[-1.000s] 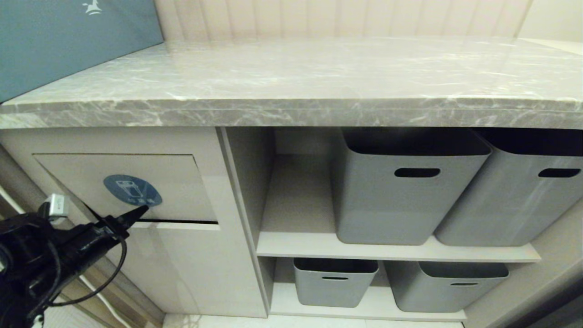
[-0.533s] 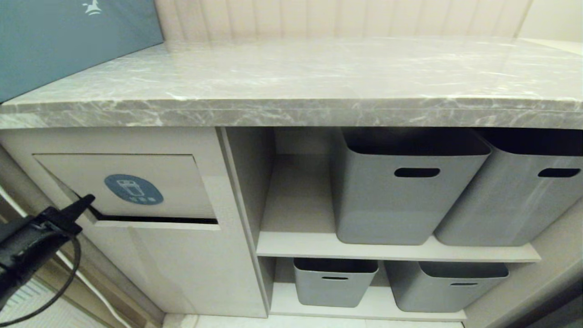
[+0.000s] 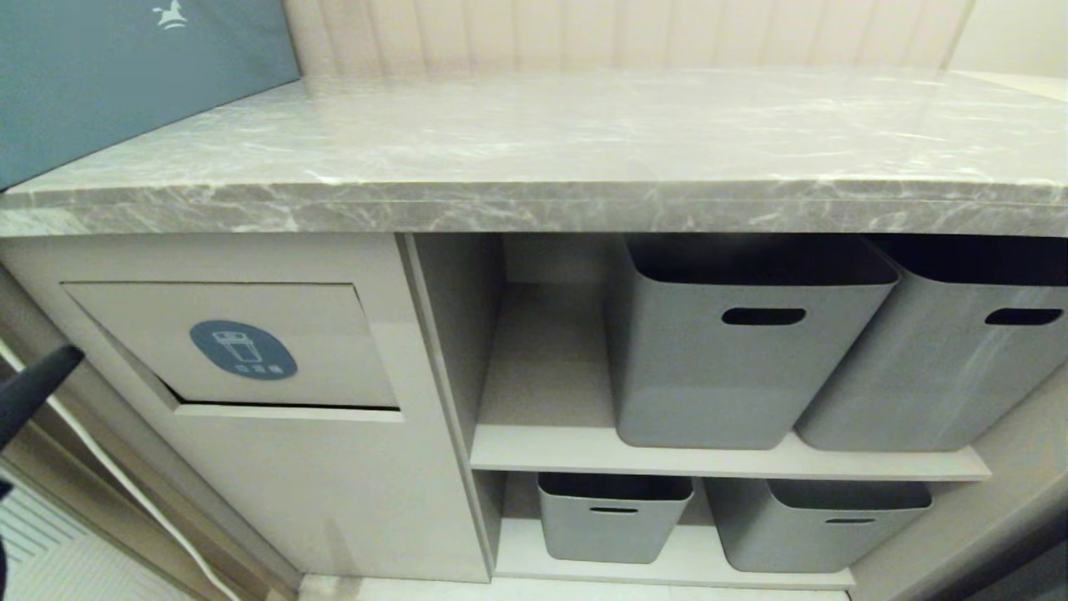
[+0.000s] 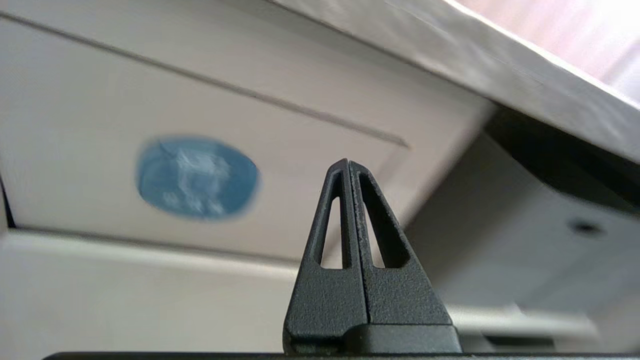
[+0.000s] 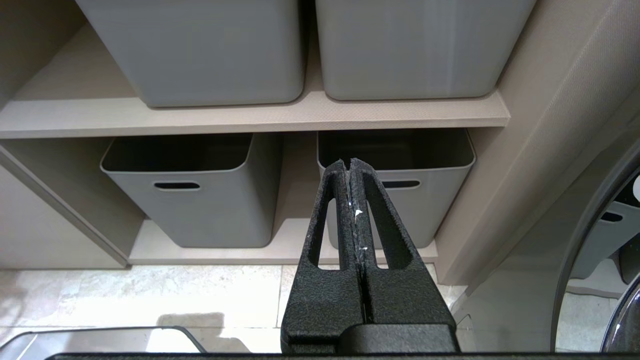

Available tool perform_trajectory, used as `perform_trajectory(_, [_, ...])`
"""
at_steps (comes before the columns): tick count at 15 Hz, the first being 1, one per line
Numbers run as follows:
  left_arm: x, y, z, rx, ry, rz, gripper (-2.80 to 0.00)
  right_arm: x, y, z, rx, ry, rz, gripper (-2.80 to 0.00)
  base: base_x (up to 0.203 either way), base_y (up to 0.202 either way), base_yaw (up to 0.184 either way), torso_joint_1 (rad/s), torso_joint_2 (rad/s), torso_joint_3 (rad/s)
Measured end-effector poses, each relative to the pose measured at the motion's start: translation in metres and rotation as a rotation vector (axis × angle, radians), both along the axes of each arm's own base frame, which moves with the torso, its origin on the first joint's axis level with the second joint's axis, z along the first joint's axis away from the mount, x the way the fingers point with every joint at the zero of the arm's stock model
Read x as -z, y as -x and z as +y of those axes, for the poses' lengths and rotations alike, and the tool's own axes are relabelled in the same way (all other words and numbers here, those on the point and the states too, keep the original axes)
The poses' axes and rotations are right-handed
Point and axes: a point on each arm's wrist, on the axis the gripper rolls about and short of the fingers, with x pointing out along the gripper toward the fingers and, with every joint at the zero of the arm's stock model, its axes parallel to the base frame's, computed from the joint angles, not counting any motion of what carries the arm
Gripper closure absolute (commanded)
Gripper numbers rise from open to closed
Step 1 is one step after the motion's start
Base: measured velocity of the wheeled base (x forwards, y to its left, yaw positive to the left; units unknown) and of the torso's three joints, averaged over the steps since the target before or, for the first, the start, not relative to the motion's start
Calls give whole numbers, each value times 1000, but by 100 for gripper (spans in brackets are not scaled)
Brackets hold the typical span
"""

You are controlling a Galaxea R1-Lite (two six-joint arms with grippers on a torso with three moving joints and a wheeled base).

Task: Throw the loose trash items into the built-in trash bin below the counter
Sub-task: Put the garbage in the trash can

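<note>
The built-in trash bin (image 3: 325, 334) is a beige flap in the cabinet front under the counter (image 3: 584, 133), marked by a blue oval sticker (image 3: 243, 350). The flap hangs almost flush, with a thin dark gap along its lower edge. My left gripper (image 3: 71, 357) shows only as a black tip at the left edge of the head view, clear of the flap. In the left wrist view the left gripper (image 4: 348, 162) is shut and empty, pointing to the right of the sticker (image 4: 197, 177). My right gripper (image 5: 348, 162) is shut and empty, low before the shelves. No loose trash items are in view.
A long teal-blue box (image 3: 125, 75) lies on the counter's left end. Two large grey tubs (image 3: 734, 359) (image 3: 943, 367) fill the upper shelf and two smaller grey tubs (image 3: 613, 517) (image 3: 813, 522) the lower one. Pale floor tiles (image 5: 150, 295) lie below.
My left gripper has drawn back to the left from the flap's lower edge, almost out of the head view. The flap's gap has narrowed.
</note>
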Motion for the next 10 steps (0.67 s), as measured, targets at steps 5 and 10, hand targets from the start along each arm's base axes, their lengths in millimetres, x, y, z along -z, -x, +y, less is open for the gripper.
perform_trajectory(5, [20, 51, -15, 9, -88, 121, 0, 0, 0, 0, 0, 0, 0, 0, 0, 0, 0, 0, 0, 0])
perform_trajectory(10, [80, 92, -20, -146, -227, 276, 0, 0, 0, 0, 0, -3, -1, 0, 0, 0, 0, 0, 0, 0])
